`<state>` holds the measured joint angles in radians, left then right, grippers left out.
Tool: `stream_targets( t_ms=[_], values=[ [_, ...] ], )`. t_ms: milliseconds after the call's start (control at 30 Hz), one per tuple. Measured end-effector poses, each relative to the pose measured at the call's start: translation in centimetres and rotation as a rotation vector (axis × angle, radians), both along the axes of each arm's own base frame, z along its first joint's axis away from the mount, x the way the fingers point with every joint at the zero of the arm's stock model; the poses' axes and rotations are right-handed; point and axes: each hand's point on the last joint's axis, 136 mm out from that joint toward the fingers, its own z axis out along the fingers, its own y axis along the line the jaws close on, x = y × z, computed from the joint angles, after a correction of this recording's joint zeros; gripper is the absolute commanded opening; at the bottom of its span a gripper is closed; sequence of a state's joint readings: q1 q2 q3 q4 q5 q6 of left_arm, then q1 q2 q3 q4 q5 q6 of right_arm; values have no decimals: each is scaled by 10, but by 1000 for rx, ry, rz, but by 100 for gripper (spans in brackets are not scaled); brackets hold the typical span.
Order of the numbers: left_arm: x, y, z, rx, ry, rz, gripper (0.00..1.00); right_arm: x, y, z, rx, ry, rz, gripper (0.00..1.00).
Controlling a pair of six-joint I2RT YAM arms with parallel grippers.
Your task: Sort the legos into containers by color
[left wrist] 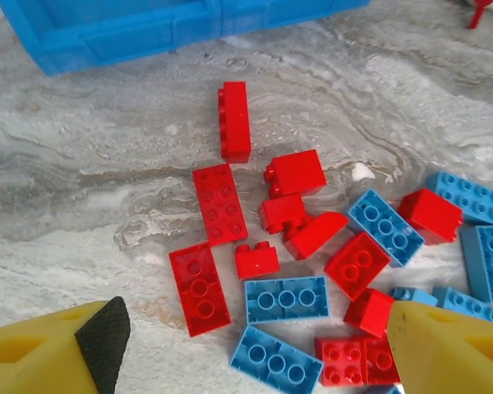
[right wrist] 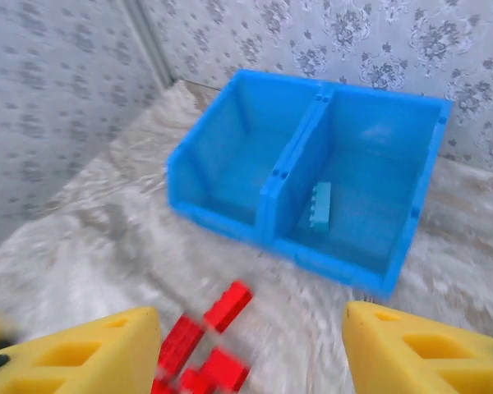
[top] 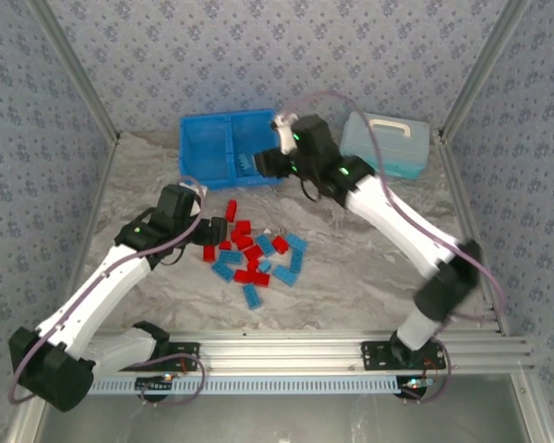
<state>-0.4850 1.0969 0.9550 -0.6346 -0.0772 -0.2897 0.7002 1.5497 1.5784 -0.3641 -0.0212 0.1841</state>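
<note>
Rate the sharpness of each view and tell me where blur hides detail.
Left wrist: crisp, studs readable on the legos, even light. Right wrist: motion-blurred, the red legos near the bottom edge smear together, though the bin and the light blue brick inside are legible. Top external: soft, the right arm's elbow smeared.

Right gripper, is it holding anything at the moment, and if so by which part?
Nothing. The right gripper has its fingers apart with nothing between them; a light blue brick lies loose in the blue bin.
</note>
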Motion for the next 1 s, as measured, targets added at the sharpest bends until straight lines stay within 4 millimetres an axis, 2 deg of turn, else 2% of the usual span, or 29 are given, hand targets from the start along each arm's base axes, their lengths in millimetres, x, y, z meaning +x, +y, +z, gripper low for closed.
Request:
stream_targets(
  t_ms=[33, 100, 167, 267, 367, 467, 567, 733, 867, 933, 1000],
  values=[
    [5, -2, -11, 7, 32, 15, 81, -23, -13, 12, 36, -37, 11, 97],
    [14, -6, -29, 25, 91, 31, 79, -62, -34, 22, 85, -92, 36, 100],
    [24, -12, -42, 37, 127, 42, 77, -88, -50, 18, 117, -112, 49, 100],
    [48, -22, -51, 58, 154, 59, 73, -110, -70, -3, 135, -93, 40, 100],
    [78, -31, -61, 82, 156, 76, 67, -119, -82, -38, 116, -28, 12, 100],
    [101, -35, -79, 104, 176, 91, 60, -129, -94, -59, 101, 27, -15, 100],
    [116, -30, -101, 113, 207, 113, 54, -135, -105, -58, 112, 44, -46, 100],
    [126, -25, -135, 109, 270, 114, 46, -140, -113, -61, 126, 80, -80, 100],
    [136, -34, -132, 76, 242, 94, 40, -141, -114, -74, 124, 121, -99, 100],
    [136, -36, -137, 74, 251, 88, 30, -141, -115, -80, 117, 138, -104, 100],
    [136, -36, -144, 77, 261, 83, 27, -141, -115, -82, 114, 147, -110, 100]
  ],
)
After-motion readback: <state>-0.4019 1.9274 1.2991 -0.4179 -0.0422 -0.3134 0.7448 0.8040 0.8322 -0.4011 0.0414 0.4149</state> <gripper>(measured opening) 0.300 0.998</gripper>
